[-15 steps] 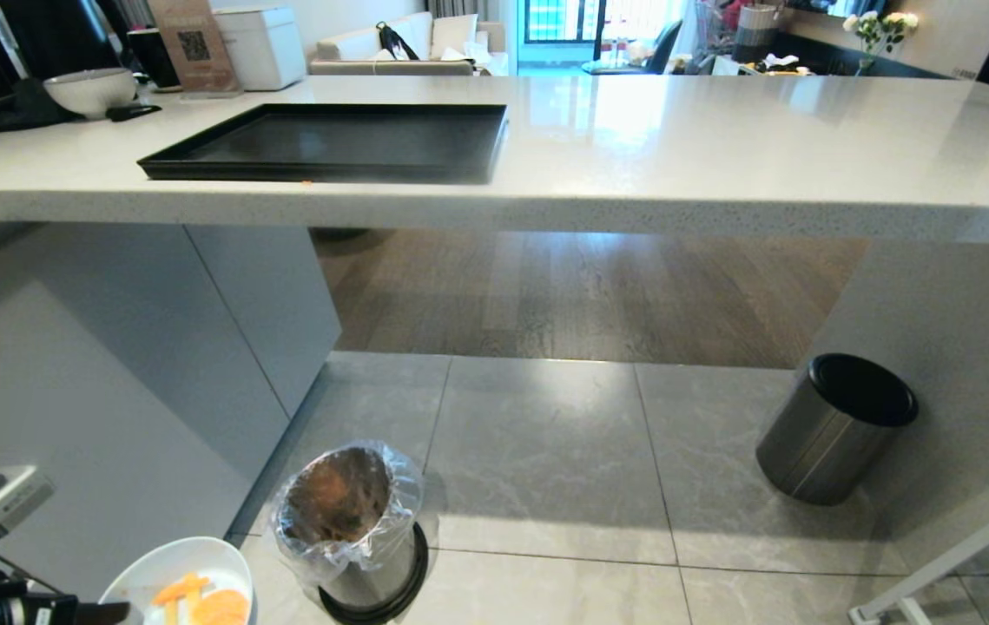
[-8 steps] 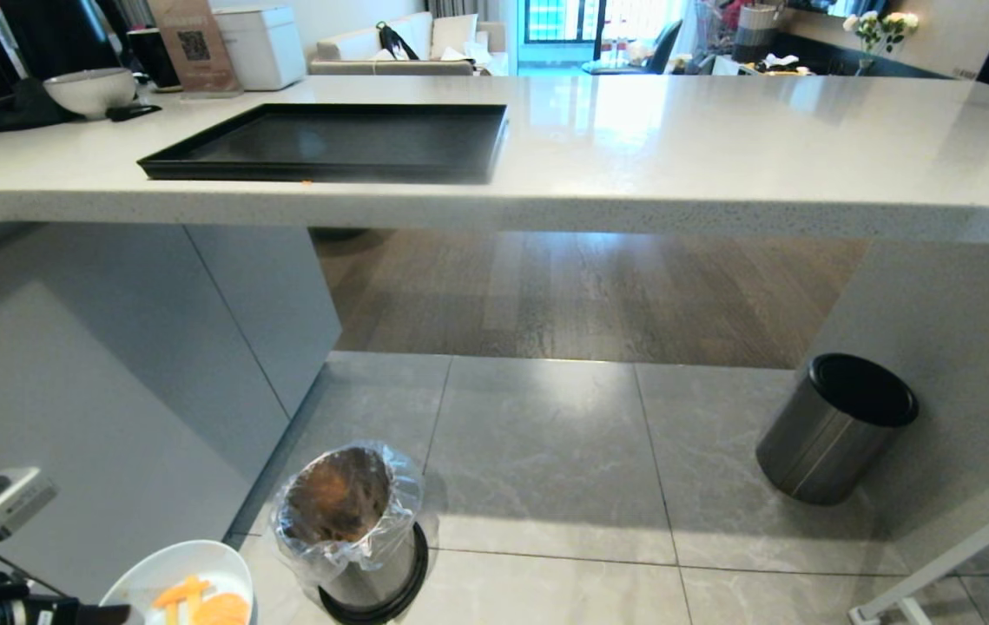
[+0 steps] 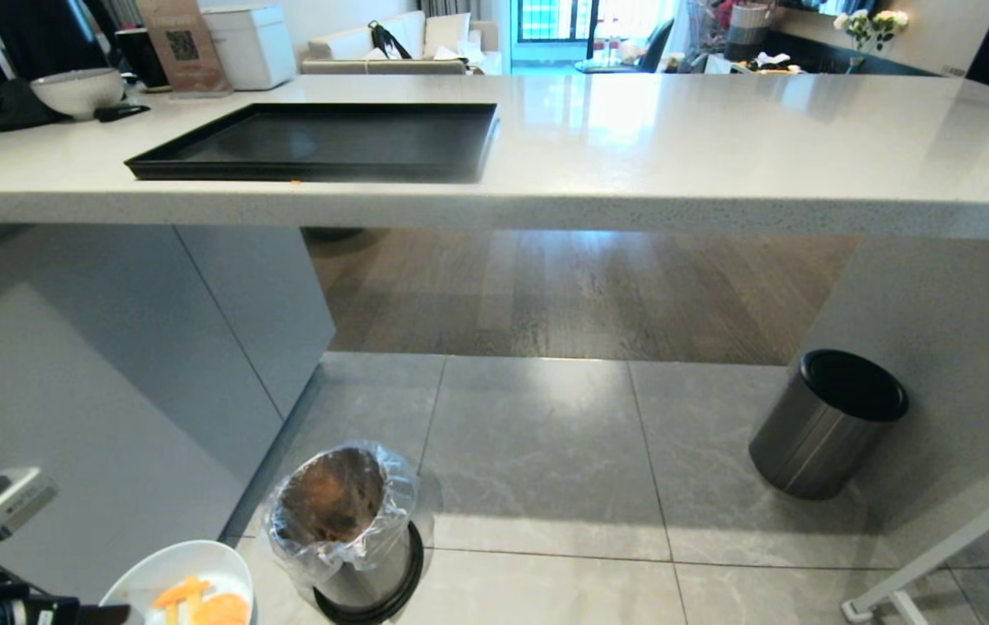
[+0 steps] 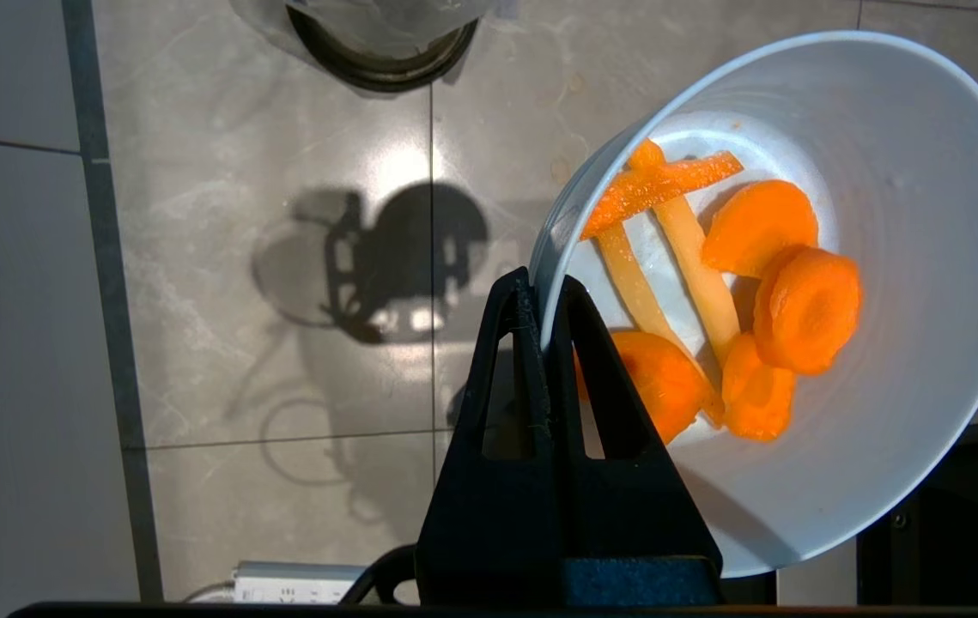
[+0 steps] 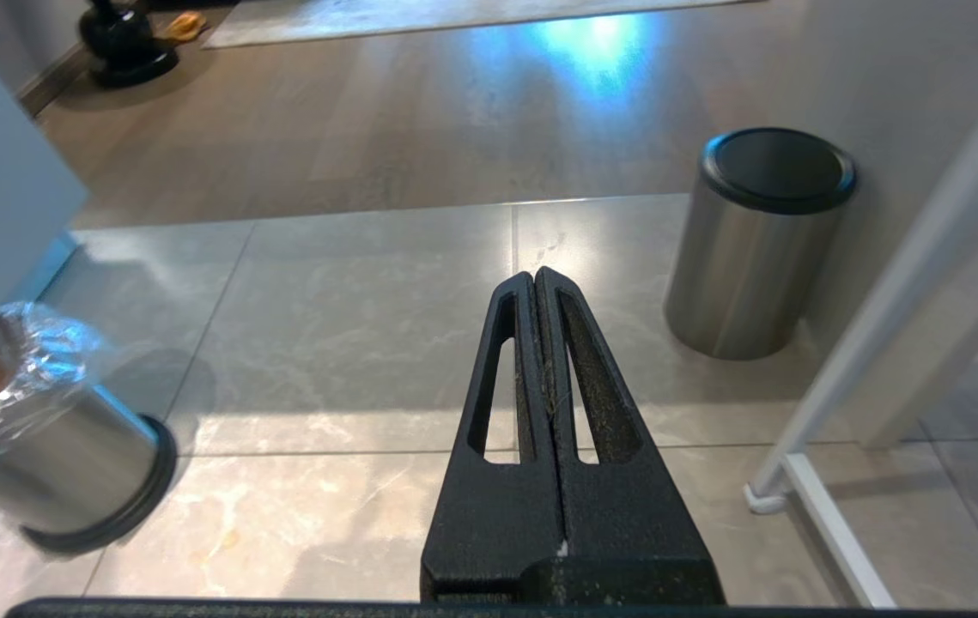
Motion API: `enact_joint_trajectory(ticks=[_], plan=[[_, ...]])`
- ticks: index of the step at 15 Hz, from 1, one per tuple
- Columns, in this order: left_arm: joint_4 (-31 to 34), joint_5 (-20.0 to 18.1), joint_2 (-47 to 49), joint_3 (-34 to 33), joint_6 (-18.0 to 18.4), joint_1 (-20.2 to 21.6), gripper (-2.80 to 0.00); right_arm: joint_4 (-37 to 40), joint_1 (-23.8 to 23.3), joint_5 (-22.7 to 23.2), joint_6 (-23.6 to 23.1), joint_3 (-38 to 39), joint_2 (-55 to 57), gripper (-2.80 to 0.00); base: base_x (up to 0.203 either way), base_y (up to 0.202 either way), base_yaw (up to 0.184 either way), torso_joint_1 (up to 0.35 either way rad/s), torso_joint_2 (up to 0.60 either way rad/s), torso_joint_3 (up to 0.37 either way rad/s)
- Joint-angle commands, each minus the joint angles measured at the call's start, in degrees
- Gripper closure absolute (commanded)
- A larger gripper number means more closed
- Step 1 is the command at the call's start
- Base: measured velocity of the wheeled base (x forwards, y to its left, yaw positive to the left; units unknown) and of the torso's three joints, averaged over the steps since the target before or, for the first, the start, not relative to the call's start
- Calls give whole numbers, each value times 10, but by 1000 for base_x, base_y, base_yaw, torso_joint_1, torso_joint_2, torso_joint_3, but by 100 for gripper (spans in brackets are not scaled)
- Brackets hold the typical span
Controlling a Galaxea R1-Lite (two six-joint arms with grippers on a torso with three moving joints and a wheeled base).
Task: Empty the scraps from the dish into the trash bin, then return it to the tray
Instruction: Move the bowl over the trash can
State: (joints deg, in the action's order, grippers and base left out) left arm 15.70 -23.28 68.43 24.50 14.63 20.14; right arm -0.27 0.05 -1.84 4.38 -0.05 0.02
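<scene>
Dish [image 4: 883, 257] rim clamped in left gripper [image 4: 544, 296], just beside trash bin [image 3: 342, 521]; right gripper [image 5: 536, 279] clenched empty.

Left gripper [image 4: 544, 296] low, pinched shut; right gripper [image 5: 536, 279] closed, seemingly idle.

We see a pale stone counter [image 3: 676, 148] carrying the black tray [image 3: 320, 143], a white bowl [image 3: 77, 91] and a white box [image 3: 249, 45]. Below, on the grey tiled floor [image 3: 546, 451], stand the bag-lined trash bin [image 3: 346, 529] and a steel bin [image 3: 824, 425], well apart.
</scene>
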Motion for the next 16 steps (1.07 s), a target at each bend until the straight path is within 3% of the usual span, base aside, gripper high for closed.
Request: enact_joint_trajectory(ticks=[1, 9, 16], plan=[[0, -1, -1, 0, 0, 1, 0, 0, 0, 0, 0, 0, 0, 0, 0, 0, 0, 0, 0, 0], [0, -1, -1, 2, 14, 0, 0, 0, 0, 0, 0, 0, 0, 0, -1, -6, 143, 3, 5, 1], [0, -2, -1, 3, 14, -1, 0, 0, 0, 0, -1, 0, 0, 0, 0, 0, 0, 0, 0, 0]])
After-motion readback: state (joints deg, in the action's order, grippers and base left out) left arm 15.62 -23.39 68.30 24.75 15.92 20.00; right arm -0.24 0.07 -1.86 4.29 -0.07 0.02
